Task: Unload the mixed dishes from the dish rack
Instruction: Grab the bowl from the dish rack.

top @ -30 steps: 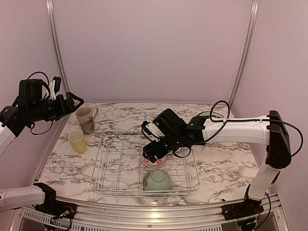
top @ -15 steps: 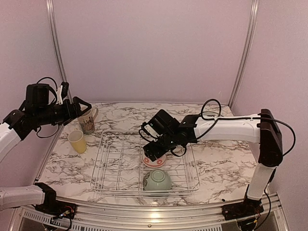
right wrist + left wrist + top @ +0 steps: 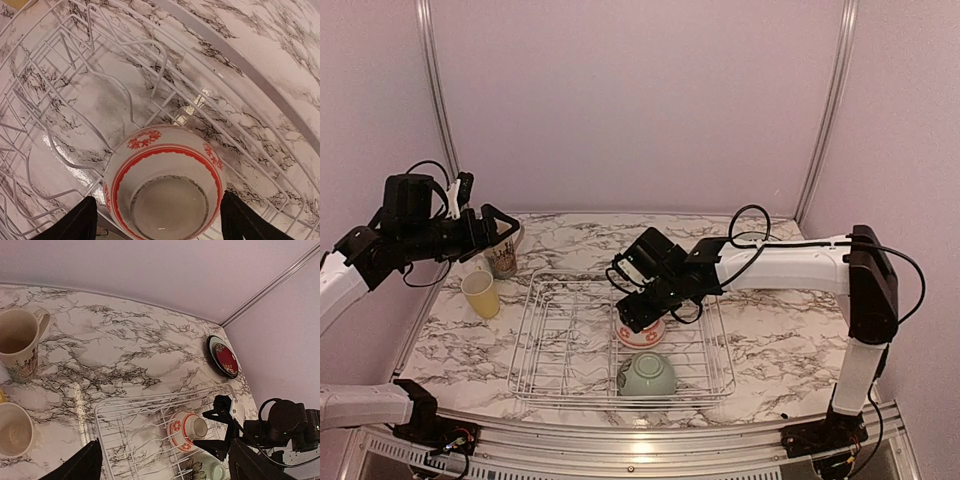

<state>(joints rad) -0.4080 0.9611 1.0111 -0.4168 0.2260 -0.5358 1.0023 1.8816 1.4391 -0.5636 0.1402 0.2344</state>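
Observation:
The silver wire dish rack (image 3: pixel 545 345) holds the white-and-red bowl (image 3: pixel 642 332) upside down and the pale green bowl (image 3: pixel 647 376) near its front edge. My right gripper (image 3: pixel 636 310) is open, its fingers straddling the white-and-red bowl (image 3: pixel 165 185) and starting to close on it. My left gripper (image 3: pixel 498 224) is open and empty, in the air above the cream mug (image 3: pixel 502 255). The yellow cup (image 3: pixel 480 294) stands left of the rack. In the left wrist view the dark red plate (image 3: pixel 226 359) lies on a black-rimmed pale plate at the far right.
The mug (image 3: pixel 17 342) and yellow cup (image 3: pixel 12 430) stand close together on the marble table left of the rack (image 3: pixel 150 400). Metal frame posts rise at the back corners. The right arm stretches over the rack's right half.
My left arm has swung right, towards the mug and rack. My right gripper has settled around the white-and-red bowl.

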